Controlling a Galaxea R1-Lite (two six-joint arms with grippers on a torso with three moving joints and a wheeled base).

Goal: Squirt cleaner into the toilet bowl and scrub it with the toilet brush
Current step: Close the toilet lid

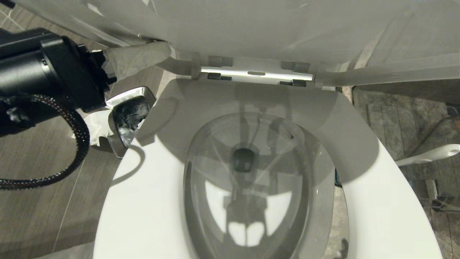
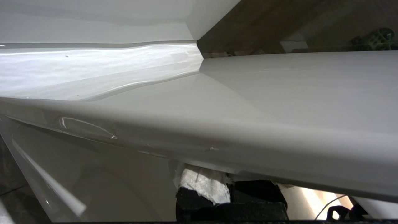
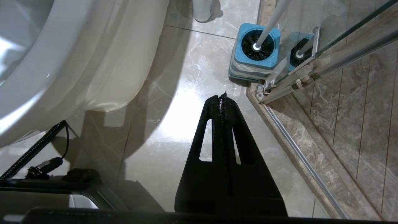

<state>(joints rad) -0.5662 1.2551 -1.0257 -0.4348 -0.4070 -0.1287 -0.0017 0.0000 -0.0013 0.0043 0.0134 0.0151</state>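
The toilet bowl (image 1: 151, 187) fills the head view, with clear water inside and its broad seat bare. Only its lid (image 1: 269, 25) is lifted at the back. My left gripper (image 1: 143, 57), fingers wrapped in white, is shut and pressed against the lifted lid's left side (image 2: 248, 137); the left wrist view shows its tips (image 2: 230, 183) against the lid's lower edge. The toilet brush (image 3: 255, 46) stands in its blue holder on the floor to the bowl's right, handle end (image 1: 431, 154) up. My right gripper (image 3: 222, 96) hangs shut and empty above the floor near it. The cleaner is out of view.
A small steel bin (image 1: 127, 115) with a black liner stands against the bowl's left side, just below my left arm. A glass shower door and its metal floor track (image 3: 295, 149) run right behind the brush holder. My arm's black cable (image 1: 72, 151) loops at the left.
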